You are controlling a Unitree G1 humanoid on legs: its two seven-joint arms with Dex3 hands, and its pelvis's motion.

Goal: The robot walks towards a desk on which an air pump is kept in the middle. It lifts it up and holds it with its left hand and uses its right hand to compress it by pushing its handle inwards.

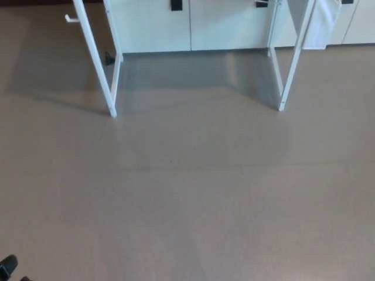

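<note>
Approach leg in hand, by the look of it — bare tan floor [193,205] across most of the view, white desk legs at 11 o'clock [96,64] and 1 o'clock [291,64], pale cabinets [193,26] behind at 12. No air pump visible — presumably on the desktop above the frame, out of sight. Only a dark tip of the left hand [8,267] at 8 o'clock, too little to tell fingers spread or closed; right hand out of view; next move likely calls for closing on the desk until the top comes into sight.
</note>
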